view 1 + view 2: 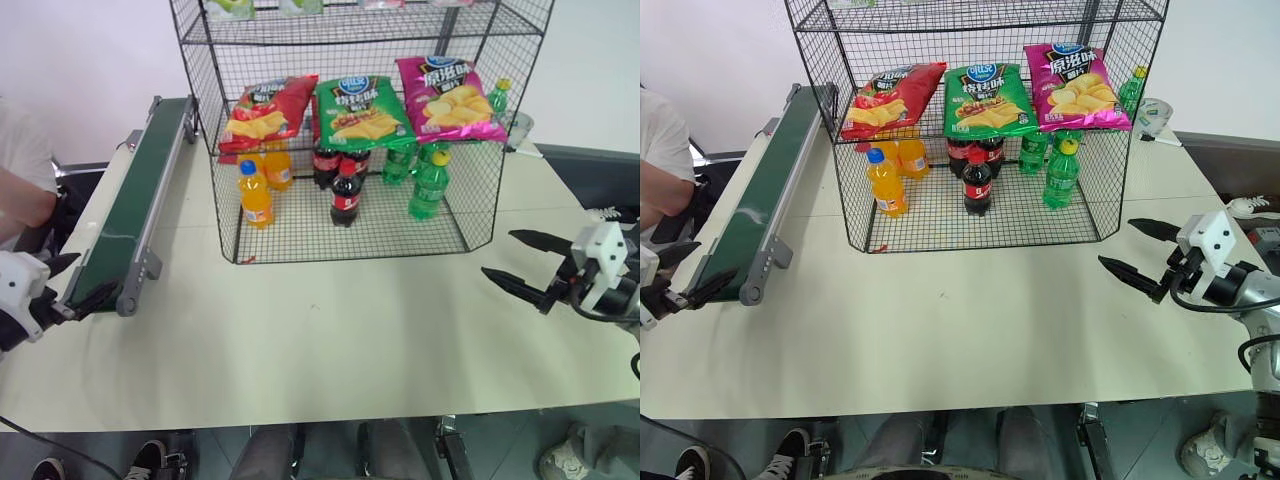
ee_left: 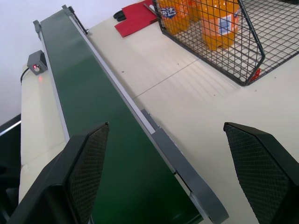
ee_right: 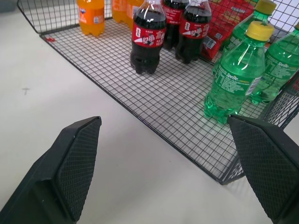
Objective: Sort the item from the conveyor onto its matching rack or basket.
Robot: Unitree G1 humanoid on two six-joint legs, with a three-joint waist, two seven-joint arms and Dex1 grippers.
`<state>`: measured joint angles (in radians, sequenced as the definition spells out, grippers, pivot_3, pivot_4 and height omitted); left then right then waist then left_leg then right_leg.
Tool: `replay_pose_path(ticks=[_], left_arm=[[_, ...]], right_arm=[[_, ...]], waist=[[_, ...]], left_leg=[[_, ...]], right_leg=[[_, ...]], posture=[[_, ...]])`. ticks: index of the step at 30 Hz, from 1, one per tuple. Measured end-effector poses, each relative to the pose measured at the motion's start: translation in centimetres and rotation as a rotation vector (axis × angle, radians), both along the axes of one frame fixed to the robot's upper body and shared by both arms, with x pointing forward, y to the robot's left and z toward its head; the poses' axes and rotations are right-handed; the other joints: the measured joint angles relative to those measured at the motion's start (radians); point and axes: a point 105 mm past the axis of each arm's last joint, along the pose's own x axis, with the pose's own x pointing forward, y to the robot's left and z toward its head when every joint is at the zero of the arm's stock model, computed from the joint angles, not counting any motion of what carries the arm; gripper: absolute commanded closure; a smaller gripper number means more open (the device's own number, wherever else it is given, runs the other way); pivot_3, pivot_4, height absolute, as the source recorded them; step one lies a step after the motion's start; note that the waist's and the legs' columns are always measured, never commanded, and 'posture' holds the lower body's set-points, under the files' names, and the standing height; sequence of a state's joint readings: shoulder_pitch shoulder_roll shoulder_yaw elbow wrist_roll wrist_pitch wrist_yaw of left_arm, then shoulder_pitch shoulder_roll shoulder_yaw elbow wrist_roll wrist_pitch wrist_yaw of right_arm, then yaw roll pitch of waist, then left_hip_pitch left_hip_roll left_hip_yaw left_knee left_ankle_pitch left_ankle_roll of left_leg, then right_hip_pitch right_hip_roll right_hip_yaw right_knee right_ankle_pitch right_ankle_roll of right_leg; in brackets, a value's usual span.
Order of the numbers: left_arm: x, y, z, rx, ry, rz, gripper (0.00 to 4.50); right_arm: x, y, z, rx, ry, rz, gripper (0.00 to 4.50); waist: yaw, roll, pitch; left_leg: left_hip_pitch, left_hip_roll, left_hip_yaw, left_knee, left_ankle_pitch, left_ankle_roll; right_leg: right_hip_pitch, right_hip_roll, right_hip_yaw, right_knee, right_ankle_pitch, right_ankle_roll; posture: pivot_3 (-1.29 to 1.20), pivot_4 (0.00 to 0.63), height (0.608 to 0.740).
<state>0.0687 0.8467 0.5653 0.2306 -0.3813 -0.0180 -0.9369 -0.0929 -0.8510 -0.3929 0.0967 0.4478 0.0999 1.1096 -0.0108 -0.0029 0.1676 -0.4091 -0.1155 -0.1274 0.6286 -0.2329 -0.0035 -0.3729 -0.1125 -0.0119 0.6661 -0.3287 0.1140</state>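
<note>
Pale cream table before white wall, both grippers spread wide, nothing grasped.

**Even, bright indoor light; sharp views with soft shadows**

Diffuse light falls from above across the cream table, leaving only faint, soft-edged shadows under the conveyor and beneath the rack. Mild glare sits on the crinkly chip bags at twelve o'clock and on the bottle shoulders. The white wall behind is slightly washed out. Both head views are crisp, with slight bowing toward the edges. In the wrist views the near fingers look soft.
</note>
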Motion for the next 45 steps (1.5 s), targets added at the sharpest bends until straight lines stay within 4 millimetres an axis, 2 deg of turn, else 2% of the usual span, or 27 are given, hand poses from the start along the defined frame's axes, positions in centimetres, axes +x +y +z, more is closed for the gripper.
replay_pose_path(ticks=[8,16,25,45], left_arm=[[-0.2,0.6,-0.2,0.014,0.001,0.01,0.39],[-1.2,-0.4,-0.9,-0.043,0.056,-0.068,0.39],[-1.0,-1.0,-0.2,-0.038,0.015,-0.106,0.39],[-1.0,-1.1,0.1,-0.034,-0.003,-0.115,0.39]], right_arm=[[0.0,-0.6,-0.7,-0.021,0.013,0.0,0.0],[-0.2,-0.4,-0.3,-0.051,-0.007,0.063,0.0],[-0.2,-0.2,-0.3,-0.054,-0.015,0.072,0.0],[0.2,0.3,0.1,-0.066,-0.036,0.082,0.0]], waist=[[0.0,0.0,0.0],[-0.001,0.0,0.0],[0.0,0.0,0.0],[-0.001,0.0,0.0]], left_leg=[[0.0,0.0,0.0,0.0,0.0,0.0],[0.0,0.0,0.0,0.0,0.0,0.0],[0.0,0.0,0.0,0.0,0.0,0.0],[0.0,0.0,0.0,0.0,0.0,0.0]], right_leg=[[0.0,0.0,0.0,0.0,0.0,0.0],[0.0,0.0,0.0,0.0,0.0,0.0],[0.0,0.0,0.0,0.0,0.0,0.0],[0.0,0.0,0.0,0.0,0.0,0.0]], posture=[[0.0,0.15,0.739],[0.0,0.15,0.739],[0.0,0.15,0.739],[0.0,0.15,0.739]])
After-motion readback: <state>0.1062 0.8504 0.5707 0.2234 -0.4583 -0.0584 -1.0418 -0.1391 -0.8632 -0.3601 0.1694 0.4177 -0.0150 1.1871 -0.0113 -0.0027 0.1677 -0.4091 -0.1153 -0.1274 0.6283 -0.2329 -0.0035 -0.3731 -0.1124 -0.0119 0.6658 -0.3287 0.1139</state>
